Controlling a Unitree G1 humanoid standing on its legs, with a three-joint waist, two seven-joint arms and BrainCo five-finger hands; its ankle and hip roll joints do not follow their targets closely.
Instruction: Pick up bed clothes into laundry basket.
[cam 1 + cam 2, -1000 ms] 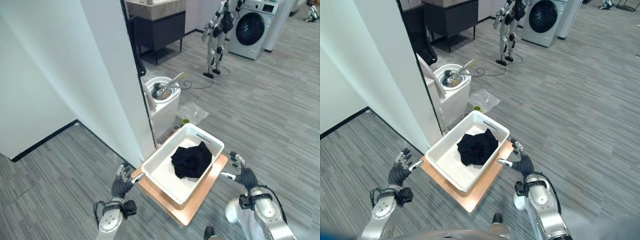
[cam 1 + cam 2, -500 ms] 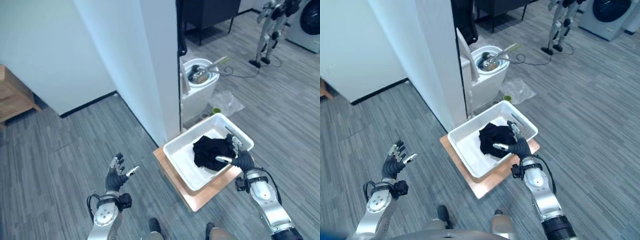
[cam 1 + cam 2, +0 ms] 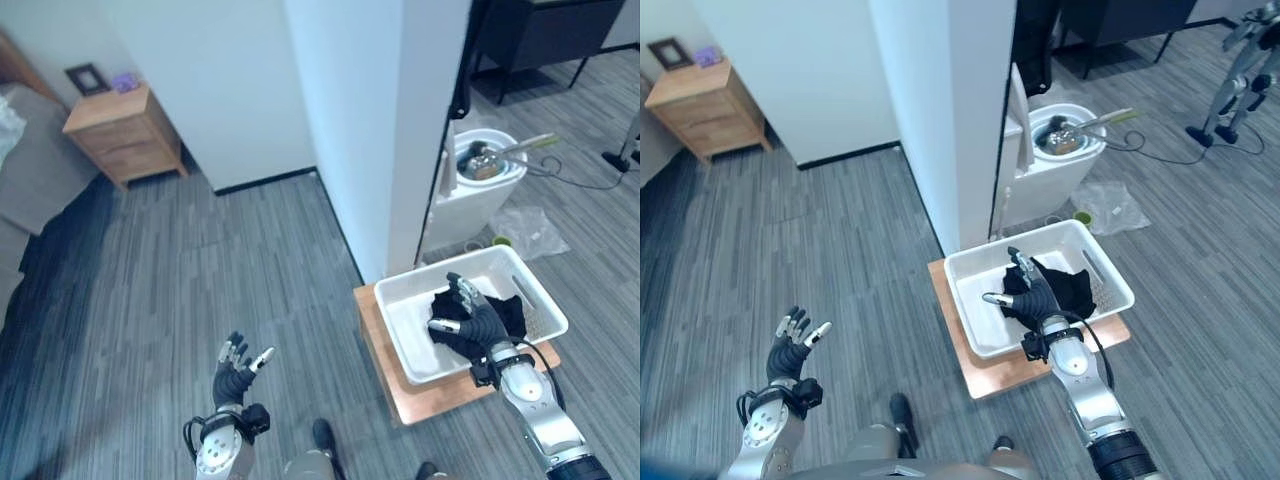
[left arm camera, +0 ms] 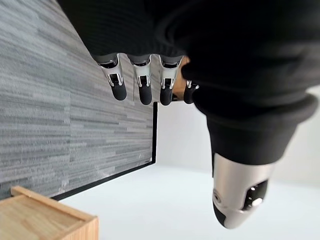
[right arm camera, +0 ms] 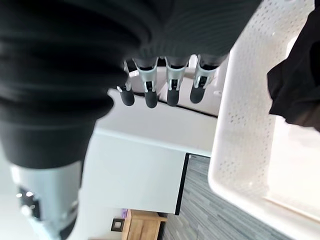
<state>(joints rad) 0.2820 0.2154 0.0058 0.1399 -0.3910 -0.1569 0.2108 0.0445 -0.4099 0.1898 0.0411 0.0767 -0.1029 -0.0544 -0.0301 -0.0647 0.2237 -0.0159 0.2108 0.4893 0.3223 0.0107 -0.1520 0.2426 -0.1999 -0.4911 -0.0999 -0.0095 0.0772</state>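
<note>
Right robot hand (image 3: 468, 322) now over laundry basket (image 3: 541, 300), black clothes (image 3: 1068, 288) unmoved

Bright, even indoor light; soft shadows on the grey plank floor (image 3: 200, 260); close dark ribbed covers blur in both wrist views.

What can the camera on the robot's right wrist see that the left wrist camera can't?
The right wrist view shows the right hand with straight fingers beside the white laundry basket, with dark clothing inside it. The left wrist view shows the left hand, fingers also straight, over grey plank floor, holding nothing. Both views take in a white wall and a bit of a wooden nightstand.
</note>
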